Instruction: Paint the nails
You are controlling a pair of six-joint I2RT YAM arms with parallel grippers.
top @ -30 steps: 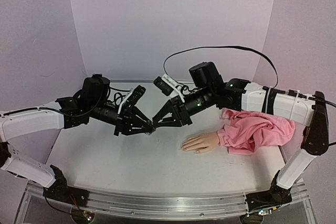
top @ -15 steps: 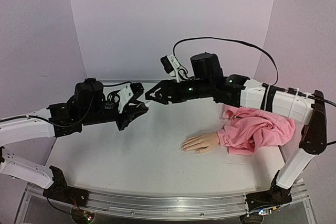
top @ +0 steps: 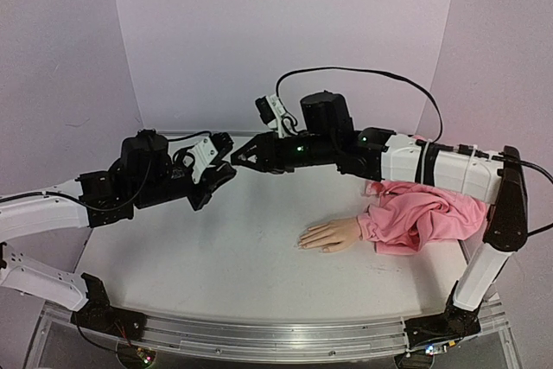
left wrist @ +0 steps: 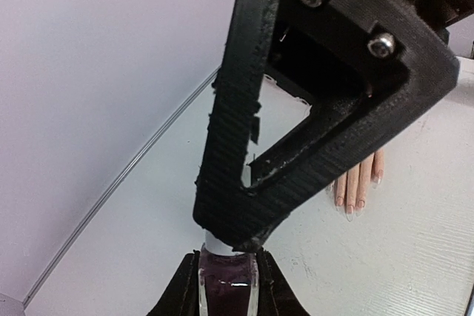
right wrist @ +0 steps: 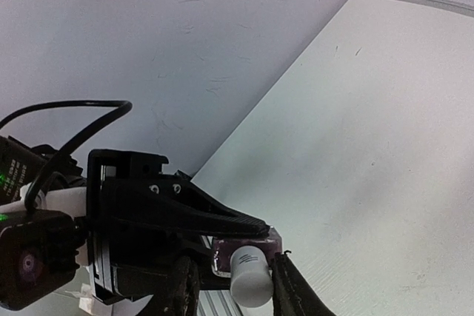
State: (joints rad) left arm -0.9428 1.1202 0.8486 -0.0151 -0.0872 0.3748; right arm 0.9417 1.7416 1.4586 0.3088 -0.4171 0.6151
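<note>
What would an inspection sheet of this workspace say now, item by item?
Surface: white table, matte.
Job's things: mannequin hand lies palm down, pink sleeve bunched behind it; nails look pale; polish bottle, dark inside, is off the table.
Clutter: nothing seen.
Grippers: left gripper shut on the polish bottle; right gripper at its white cap, grip unclear.
Cables: black cable arches over the right arm.
Surroundings: lilac walls.
</note>
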